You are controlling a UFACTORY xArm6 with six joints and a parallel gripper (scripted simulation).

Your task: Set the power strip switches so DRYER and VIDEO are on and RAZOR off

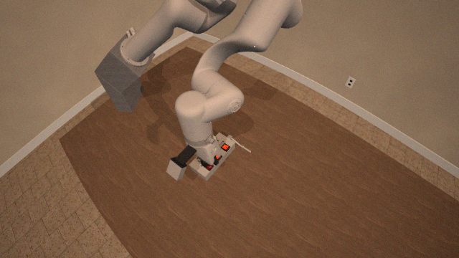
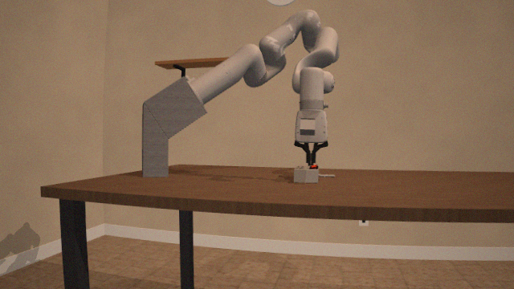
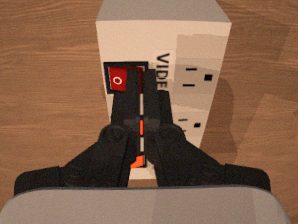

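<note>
The white power strip point(image 1: 212, 155) lies flat on the wooden table, right way up; it also shows in the side view point(image 2: 306, 175) and the wrist view point(image 3: 162, 83). My gripper point(image 1: 216, 160) point(image 2: 312, 162) is shut and empty, pointing straight down with its tips on the strip's top. In the wrist view the closed fingers reach up beside the red rocker switch point(image 3: 119, 78) labelled VIDEO. An orange-red switch shows through the slit between the fingers, mostly hidden. One more red switch shows from above, at the far end point(image 1: 225, 147).
A short white cable stub point(image 1: 241, 144) sticks out of the strip's far end. The grey arm base point(image 1: 120, 84) stands at the table's back left. A small wall shelf point(image 2: 190, 63) hangs behind the arm.
</note>
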